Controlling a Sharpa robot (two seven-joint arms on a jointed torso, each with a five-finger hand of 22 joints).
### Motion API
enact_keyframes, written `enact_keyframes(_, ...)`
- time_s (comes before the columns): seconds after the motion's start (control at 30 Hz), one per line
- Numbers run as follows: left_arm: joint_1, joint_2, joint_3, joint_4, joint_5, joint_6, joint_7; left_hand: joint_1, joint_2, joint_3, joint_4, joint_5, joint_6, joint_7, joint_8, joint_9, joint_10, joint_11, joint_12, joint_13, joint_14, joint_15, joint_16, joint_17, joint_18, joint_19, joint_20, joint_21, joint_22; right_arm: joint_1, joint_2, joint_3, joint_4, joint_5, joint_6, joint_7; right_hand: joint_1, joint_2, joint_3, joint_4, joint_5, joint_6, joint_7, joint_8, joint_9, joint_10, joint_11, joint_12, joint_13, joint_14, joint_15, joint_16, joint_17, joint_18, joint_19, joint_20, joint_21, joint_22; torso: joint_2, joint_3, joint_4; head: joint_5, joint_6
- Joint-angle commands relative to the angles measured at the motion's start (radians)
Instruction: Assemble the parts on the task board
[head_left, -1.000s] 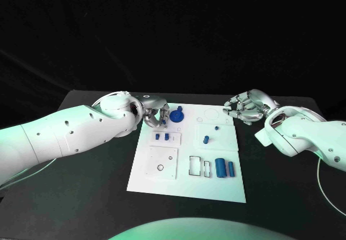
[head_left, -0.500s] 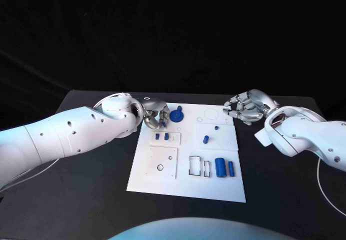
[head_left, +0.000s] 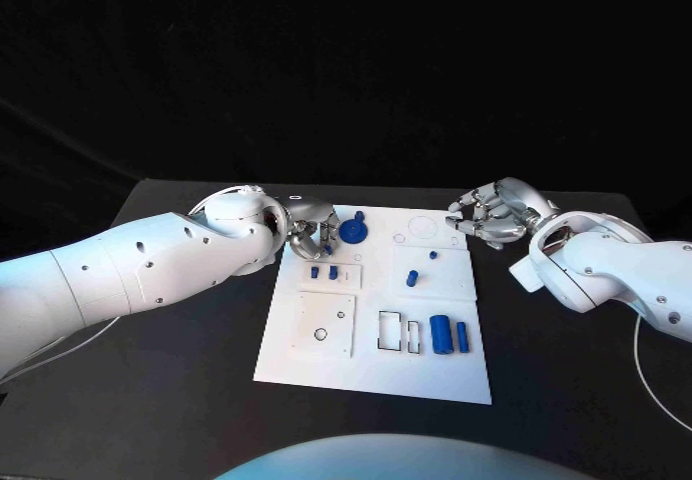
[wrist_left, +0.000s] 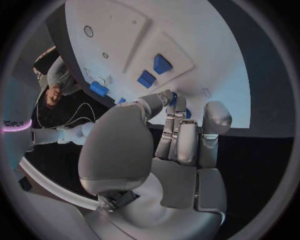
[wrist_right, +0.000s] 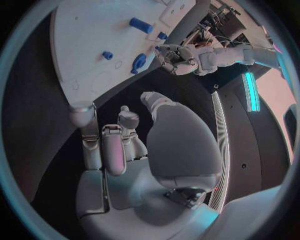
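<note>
The white task board (head_left: 378, 360) lies mid-table. A blue round part (head_left: 355, 233) sits near its far left corner. My left hand (head_left: 310, 228) is at that part, and in the left wrist view the thumb and a finger (wrist_left: 164, 98) pinch a separate small blue piece (wrist_left: 174, 97). Two small blue pieces (head_left: 323, 271) lie just in front of it; they show as blue blocks (wrist_left: 154, 71) in the left wrist view. My right hand (head_left: 495, 213) hovers off the board's far right corner with its fingers curled in on nothing. Its palm (wrist_right: 125, 150) faces the board (wrist_right: 81, 35).
A blue peg (head_left: 413, 278) and a tiny blue piece (head_left: 431, 255) stand on the board's right half. A thick blue cylinder (head_left: 440, 335) and a thinner one (head_left: 462, 336) lie beside two empty rectangular slots (head_left: 392, 332). A square plate with holes (head_left: 326, 325) sits front left.
My left hand has edged slightly towards the blue round part, which stays in place. The right hand has not moved.
</note>
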Motion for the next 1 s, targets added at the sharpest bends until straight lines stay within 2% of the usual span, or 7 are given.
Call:
enact_keyframes(0.03,0.000,0.002,0.000,0.003,0.011,0.019,0.005,-0.005,0.002,-0.004,-0.001,0.003,0.003,0.001,-0.005,0.001,0.009,0.000,-0.007,0.002,0.006,-0.003,0.003,-0.001,-0.009,0.001,-0.003,-0.002,0.122,-0.001,0.001,0.000,0.001,-0.005,0.003,0.007,-0.005,-0.005,0.005,0.001,0.006,-0.006,-0.001,0.004,0.001,-0.001,0.001,-0.007,-0.001,0.038,-0.006,-0.005,0.032,0.021,-0.006,-0.002,-0.003,-0.001,0.000,0.0000,-0.0001,0.000,-0.001)
enact_keyframes(0.37,0.000,0.005,0.000,0.001,0.013,0.023,0.002,-0.004,0.003,-0.004,-0.001,0.003,0.003,0.001,-0.005,0.001,0.010,0.000,-0.008,0.002,0.006,-0.003,0.003,-0.001,-0.008,0.000,-0.003,-0.004,0.121,-0.001,0.001,0.000,0.001,-0.005,0.004,0.007,-0.005,-0.005,0.005,0.001,0.006,-0.006,-0.001,0.004,0.001,-0.001,0.001,-0.007,-0.001,0.038,-0.006,-0.005,0.032,0.021,-0.006,-0.002,-0.003,-0.001,0.001,0.0005,0.0002,0.000,-0.001)
enact_keyframes(0.67,0.000,0.009,0.000,-0.003,0.011,0.041,-0.007,-0.004,0.004,-0.004,-0.001,0.002,0.004,0.001,-0.005,0.002,0.010,0.000,-0.008,0.003,0.007,-0.003,0.003,0.000,-0.009,0.000,-0.003,-0.003,0.121,-0.001,0.001,0.000,0.001,-0.005,0.005,0.007,-0.006,-0.006,0.008,0.001,0.006,-0.006,-0.001,0.005,0.002,0.001,0.001,-0.005,0.000,0.038,-0.006,-0.005,0.033,0.021,-0.005,-0.003,-0.003,0.000,0.002,0.0012,-0.0020,-0.003,-0.002)
enact_keyframes(0.8,0.000,0.010,0.000,-0.004,0.009,0.048,-0.013,-0.004,0.005,-0.005,-0.001,0.000,0.006,0.001,-0.005,0.003,0.011,0.000,-0.008,0.003,0.006,-0.003,0.003,-0.001,-0.008,-0.001,-0.003,-0.005,0.121,-0.001,0.002,0.000,-0.001,-0.005,0.005,0.007,-0.006,-0.006,0.008,0.001,0.006,-0.006,-0.001,0.005,0.002,0.001,0.001,-0.005,0.000,0.038,-0.006,-0.005,0.033,0.021,-0.005,-0.003,-0.003,0.000,0.002,0.0021,-0.0011,-0.003,-0.003)
enact_keyframes(1.0,0.000,0.012,0.000,-0.006,0.007,0.057,-0.018,-0.004,0.005,-0.005,-0.001,0.000,0.006,0.001,-0.005,0.003,0.011,0.000,-0.008,0.003,0.006,-0.003,0.003,-0.001,-0.008,-0.001,-0.003,-0.005,0.121,-0.003,0.004,0.000,-0.002,-0.005,0.005,0.007,-0.006,-0.006,0.008,0.001,0.006,-0.006,-0.001,0.005,0.002,0.001,0.001,-0.005,0.000,0.038,-0.006,-0.005,0.033,0.021,-0.005,-0.003,-0.003,0.000,0.001,0.0015,0.0010,-0.002,-0.005)
